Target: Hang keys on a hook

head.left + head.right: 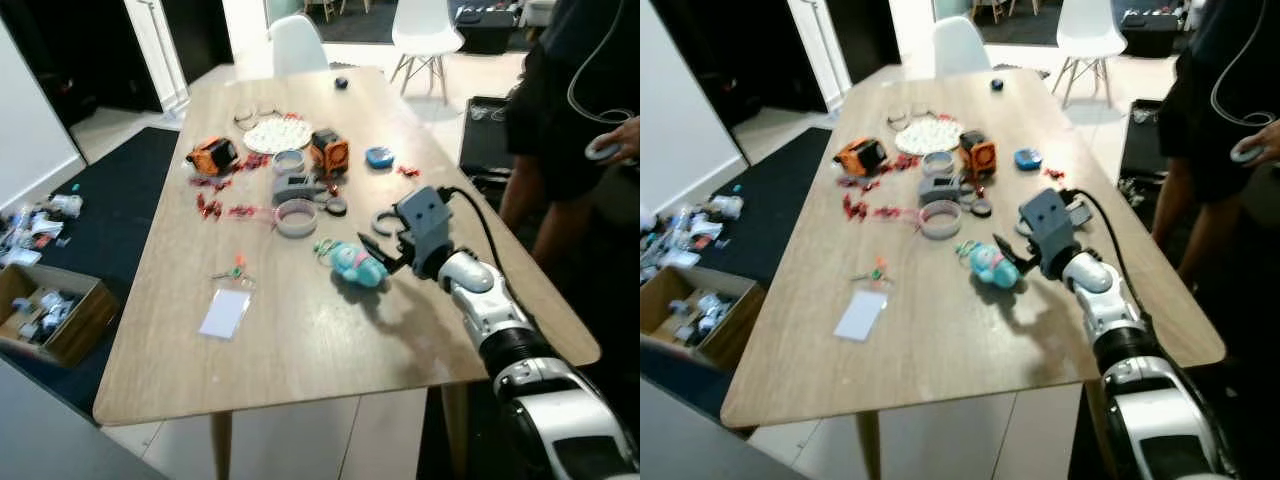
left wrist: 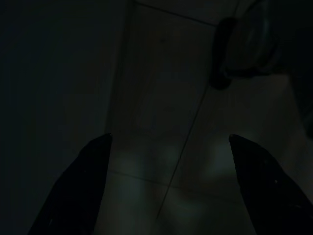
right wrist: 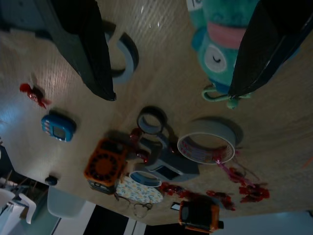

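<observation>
A teal plush keychain (image 1: 355, 265) with a pink band and a green ring (image 3: 220, 95) lies on the wooden table (image 1: 300, 340), right of centre. My right gripper (image 1: 380, 256) hovers just to its right, open, with the plush's edge by one black finger (image 3: 259, 44) and nothing gripped. A grey C-shaped piece (image 1: 384, 221) lies flat just beyond the gripper. My left gripper (image 2: 168, 139) hangs idle in the dark over a tiled floor, its fingers apart.
Beyond the plush are tape rolls (image 1: 296, 216), a grey device (image 1: 294, 186), orange gadgets (image 1: 212, 154), red scraps and a white plate (image 1: 277, 134). A white card (image 1: 226, 312) lies front left. A person (image 1: 565, 110) stands at the table's right side. Chairs stand behind.
</observation>
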Tool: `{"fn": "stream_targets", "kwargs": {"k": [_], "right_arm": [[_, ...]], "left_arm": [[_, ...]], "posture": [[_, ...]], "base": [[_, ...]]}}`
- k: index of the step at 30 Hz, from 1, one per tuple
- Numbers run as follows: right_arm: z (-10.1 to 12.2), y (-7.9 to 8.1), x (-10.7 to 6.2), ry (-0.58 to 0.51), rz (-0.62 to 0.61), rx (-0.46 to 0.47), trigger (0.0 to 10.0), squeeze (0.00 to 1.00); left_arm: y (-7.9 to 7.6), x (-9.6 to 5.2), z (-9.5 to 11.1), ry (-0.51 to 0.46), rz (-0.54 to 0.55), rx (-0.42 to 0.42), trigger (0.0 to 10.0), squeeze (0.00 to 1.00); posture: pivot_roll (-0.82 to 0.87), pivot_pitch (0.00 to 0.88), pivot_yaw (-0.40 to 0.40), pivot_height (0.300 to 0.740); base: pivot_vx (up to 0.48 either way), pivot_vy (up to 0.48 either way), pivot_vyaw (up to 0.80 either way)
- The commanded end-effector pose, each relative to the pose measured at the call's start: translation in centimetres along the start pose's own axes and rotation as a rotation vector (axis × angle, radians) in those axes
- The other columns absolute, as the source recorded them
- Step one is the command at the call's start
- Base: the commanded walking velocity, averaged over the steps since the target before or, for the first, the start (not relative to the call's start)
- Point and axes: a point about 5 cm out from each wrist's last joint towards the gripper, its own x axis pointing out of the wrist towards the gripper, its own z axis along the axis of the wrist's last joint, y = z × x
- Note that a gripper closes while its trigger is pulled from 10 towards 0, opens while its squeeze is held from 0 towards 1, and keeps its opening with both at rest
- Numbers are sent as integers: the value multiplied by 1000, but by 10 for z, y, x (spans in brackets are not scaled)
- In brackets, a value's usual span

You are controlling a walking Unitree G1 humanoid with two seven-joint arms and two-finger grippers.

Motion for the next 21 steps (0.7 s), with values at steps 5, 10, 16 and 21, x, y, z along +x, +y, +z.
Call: {"fn": "stream_targets", "kwargs": {"k": [5,10,16,21], "right_arm": [[0,7,3,-4,17,15,10000,0],[-3,4,1,13,5,14,10000,0],[-13,-4,-5,90,-32,4,10000,0],[-19,-20,-14,147,-126,18,10000,0]], "left_arm": [[3,-2,-5,20,3,25,10000,0],[3,-2,-5,22,1,34,10000,0],[3,-2,-5,26,-1,37,10000,0],[3,-2,-6,29,-5,39,10000,0]], "posture": [[-125,0,71,740],[-126,0,77,740],[-126,0,79,740],[-126,0,79,740]], "base": [[0,0,794],[0,0,201],[0,0,0],[0,0,0]]}}
